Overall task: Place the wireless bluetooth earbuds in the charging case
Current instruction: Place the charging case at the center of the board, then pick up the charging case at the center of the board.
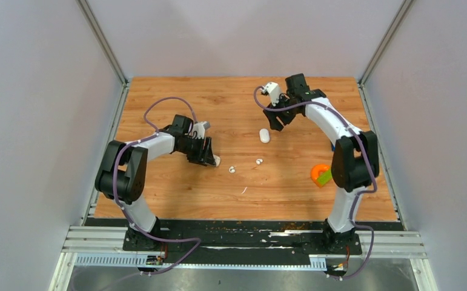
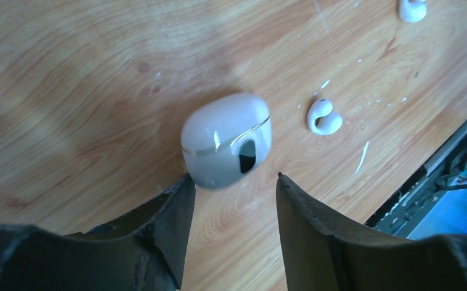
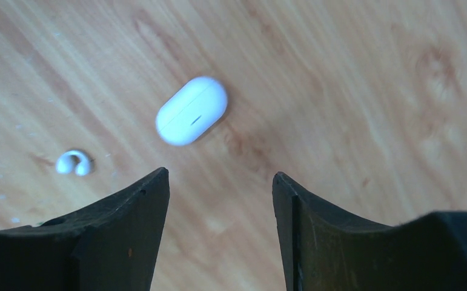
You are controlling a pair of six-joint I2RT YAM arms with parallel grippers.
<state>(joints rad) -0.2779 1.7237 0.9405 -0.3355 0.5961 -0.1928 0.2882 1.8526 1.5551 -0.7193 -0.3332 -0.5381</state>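
Observation:
A rounded white charging case (image 2: 226, 140) with a silver seam lies closed on the wood, just ahead of my left gripper (image 2: 234, 176). That gripper is open, its left fingertip (image 2: 185, 185) against the case's edge, and it holds nothing. In the top view this case (image 1: 217, 160) shows beside the left gripper (image 1: 211, 159). Two white earbuds (image 1: 231, 170) (image 1: 259, 161) lie loose right of it; they also show as earbuds (image 2: 323, 117) (image 2: 412, 9) in the left wrist view. My right gripper (image 3: 220, 173) hangs open and empty above the table.
A second smooth white oval pod (image 3: 191, 111) (image 1: 264, 136) with a small slit lies under the right gripper (image 1: 277, 123), an earbud (image 3: 73, 162) to its left. A thin white sliver (image 1: 243, 190) and an orange-and-green object (image 1: 321, 175) lie nearer the front.

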